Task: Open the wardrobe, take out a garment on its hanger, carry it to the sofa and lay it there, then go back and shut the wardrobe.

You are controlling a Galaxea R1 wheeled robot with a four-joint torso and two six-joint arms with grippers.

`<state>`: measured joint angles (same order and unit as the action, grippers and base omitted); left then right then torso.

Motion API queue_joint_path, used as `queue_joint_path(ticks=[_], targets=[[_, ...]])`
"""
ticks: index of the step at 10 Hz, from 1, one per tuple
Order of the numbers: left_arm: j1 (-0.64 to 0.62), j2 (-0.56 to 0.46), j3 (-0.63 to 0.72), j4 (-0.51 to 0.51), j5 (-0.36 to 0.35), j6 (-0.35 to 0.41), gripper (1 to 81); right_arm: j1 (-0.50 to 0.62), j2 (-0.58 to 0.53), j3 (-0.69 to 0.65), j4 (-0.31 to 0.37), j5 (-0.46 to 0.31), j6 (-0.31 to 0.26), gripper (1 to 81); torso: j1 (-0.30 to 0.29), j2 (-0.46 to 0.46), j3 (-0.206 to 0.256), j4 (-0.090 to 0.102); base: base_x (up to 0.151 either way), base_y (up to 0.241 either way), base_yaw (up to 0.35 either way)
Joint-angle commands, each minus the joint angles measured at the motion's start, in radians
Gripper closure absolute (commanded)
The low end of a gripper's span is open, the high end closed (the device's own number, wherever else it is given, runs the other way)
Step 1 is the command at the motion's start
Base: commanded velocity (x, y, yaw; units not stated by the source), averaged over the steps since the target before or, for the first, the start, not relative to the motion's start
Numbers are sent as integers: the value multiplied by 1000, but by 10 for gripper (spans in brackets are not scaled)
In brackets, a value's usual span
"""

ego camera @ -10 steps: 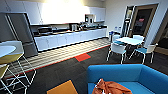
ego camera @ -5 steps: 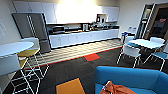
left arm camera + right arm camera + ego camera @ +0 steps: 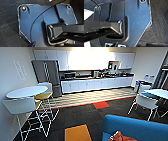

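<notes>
By the left wall stands a round white desk (image 3: 26,91), with a white stool (image 3: 21,107) at its near edge and a yellow-seated stool (image 3: 43,96) just beside its right edge. Behind them a steel fridge (image 3: 47,74) stands against the back wall, and a long run of white cabinets (image 3: 97,84) stretches right from it, its counter crowded with small appliances too blurred to name. The floor is dark carpet (image 3: 82,117) with an orange square (image 3: 77,133) near the bottom edge and a red patch (image 3: 100,105) farther back. The blue sofa (image 3: 137,128) fills the lower right corner, and the orange garment (image 3: 120,136) lies on its seat at the bottom edge, with a small white piece (image 3: 115,134) touching its upper left side; whether that is the hanger cannot be told. At the far right, a white chair (image 3: 146,102) sits at the edge of another white desk (image 3: 158,93). Both wrist views show dark robot plate over carpet; I cannot tell the state of either end effector.
</notes>
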<state>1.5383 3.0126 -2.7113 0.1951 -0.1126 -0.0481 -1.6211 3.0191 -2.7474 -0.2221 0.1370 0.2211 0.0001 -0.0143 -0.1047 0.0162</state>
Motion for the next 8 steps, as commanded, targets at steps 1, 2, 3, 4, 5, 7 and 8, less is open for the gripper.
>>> queue_joint_path(ticks=[1,2,3,4,5,7,8], targets=[[-34,-3,1,9,50,10,10,29,-1,0,-2,-53,-3,10,0,0,0,0,0,0,307],[-34,-4,-1,9,50,10,10,29,-1,0,-2,-51,-3,10,0,0,0,0,0,0,307],[-34,-4,-1,9,50,10,10,31,0,0,-2,-53,-3,10,0,0,0,0,0,0,307],[-34,-4,1,10,50,10,10,29,0,0,-2,-53,-3,10,0,0,0,0,0,0,307],[-34,-3,1,10,50,10,10,31,0,0,-2,-53,-2,10,0,0,0,0,0,0,307],[-34,2,1,12,51,10,10,28,0,0,-2,-53,-2,10,0,0,0,0,0,0,307],[-34,3,1,12,51,10,10,26,2,5,-2,-53,-3,10,0,0,0,0,0,0,307]])
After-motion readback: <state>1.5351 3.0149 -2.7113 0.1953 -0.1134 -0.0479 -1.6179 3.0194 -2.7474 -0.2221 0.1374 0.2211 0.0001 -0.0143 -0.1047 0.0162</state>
